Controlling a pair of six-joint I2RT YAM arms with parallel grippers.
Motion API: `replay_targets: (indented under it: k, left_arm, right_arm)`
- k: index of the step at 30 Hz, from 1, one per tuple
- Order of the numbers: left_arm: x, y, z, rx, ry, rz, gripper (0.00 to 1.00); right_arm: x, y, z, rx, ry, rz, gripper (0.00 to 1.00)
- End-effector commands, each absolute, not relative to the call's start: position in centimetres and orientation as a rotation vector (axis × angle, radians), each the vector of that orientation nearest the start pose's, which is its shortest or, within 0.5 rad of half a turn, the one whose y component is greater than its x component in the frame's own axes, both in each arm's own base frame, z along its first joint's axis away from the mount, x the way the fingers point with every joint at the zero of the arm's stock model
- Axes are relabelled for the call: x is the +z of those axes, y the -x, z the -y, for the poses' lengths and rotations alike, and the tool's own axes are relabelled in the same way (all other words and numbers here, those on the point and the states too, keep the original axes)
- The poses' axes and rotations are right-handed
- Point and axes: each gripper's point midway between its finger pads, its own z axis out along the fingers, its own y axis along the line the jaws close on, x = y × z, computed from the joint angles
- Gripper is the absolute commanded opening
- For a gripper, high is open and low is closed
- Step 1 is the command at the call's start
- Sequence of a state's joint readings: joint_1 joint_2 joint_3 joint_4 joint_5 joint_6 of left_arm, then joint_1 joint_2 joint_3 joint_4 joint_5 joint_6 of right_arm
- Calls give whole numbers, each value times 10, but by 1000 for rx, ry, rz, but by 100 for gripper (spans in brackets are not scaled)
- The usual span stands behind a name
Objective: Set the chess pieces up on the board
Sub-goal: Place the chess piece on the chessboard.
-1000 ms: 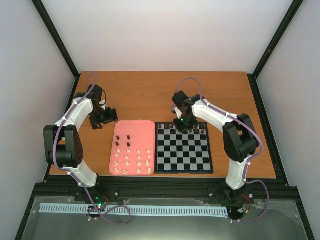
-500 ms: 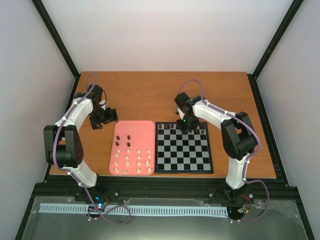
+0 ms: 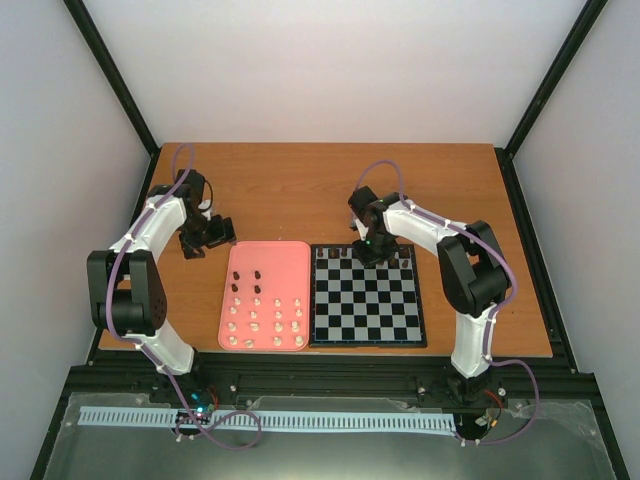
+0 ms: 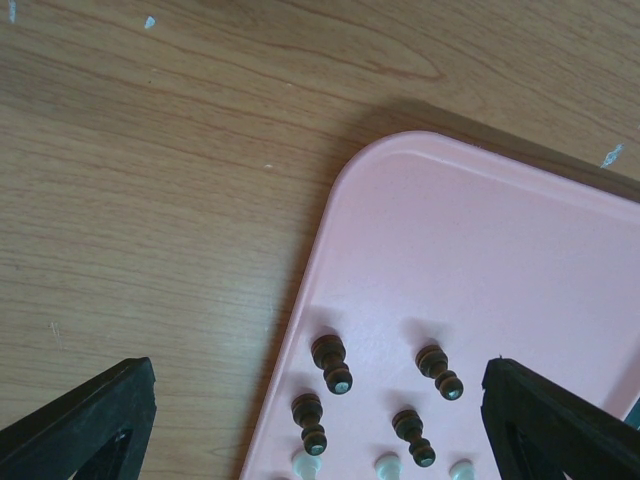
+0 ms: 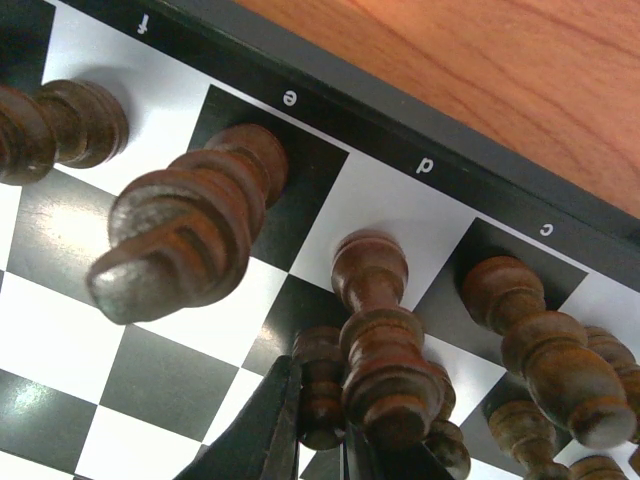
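The board [image 3: 366, 310] lies right of centre, with dark pieces [image 3: 337, 253] along its far rows. My right gripper [image 3: 368, 250] is low over those rows. In the right wrist view it [image 5: 322, 425] is shut on a small dark pawn [image 5: 322, 375] standing on a black square in the second row. A taller dark piece [image 5: 372, 300] on the d square is just beside it. My left gripper [image 3: 206, 234] hovers open at the pink tray's far left corner. In the left wrist view its fingers [image 4: 90, 425] straddle several dark pawns [image 4: 330, 358].
The pink tray [image 3: 290, 252] lies left of the board and holds dark pawns [image 3: 247, 279] and several cream pieces [image 3: 266, 320]. Other tall dark pieces [image 5: 185, 230] crowd the e, f and c squares round my right gripper. Bare wood lies behind both.
My right gripper has shifted slightly right and down toward the board's far rows. The left arm has not moved.
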State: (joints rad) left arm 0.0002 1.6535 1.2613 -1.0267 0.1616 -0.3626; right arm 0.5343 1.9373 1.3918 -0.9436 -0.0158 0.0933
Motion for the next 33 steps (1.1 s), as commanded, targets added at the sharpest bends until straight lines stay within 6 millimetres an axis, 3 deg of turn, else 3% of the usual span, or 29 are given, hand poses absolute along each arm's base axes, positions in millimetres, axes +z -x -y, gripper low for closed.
replay_targets:
  k: [1,10,22,26,30,33]
  left_arm:
    - [105,-335,27,-279,506,-2942,100]
    - [105,-334,27,-279,503,-2941,100]
    - [106,-332,27,-280,504,-2939,100]
    - [106,-333,27,-283,504,-2938,100]
    - [108,-334,27,-278,502,-2935,100]
    - [107,-333,27,-278,503,-2935,100]
  right_arm:
    - [33,-327,-193,61,666,-2991,3]
    - [29,-323,-194,79,675,-3008,3]
    - [42,-319,-201,163,680,-2986,13]
    - [55,-320,-204,186,673,-2964,20]
    - [80,-321,-207,231,659,-2913,38]
    - [101,-321,-211,267,653,-2879,41]
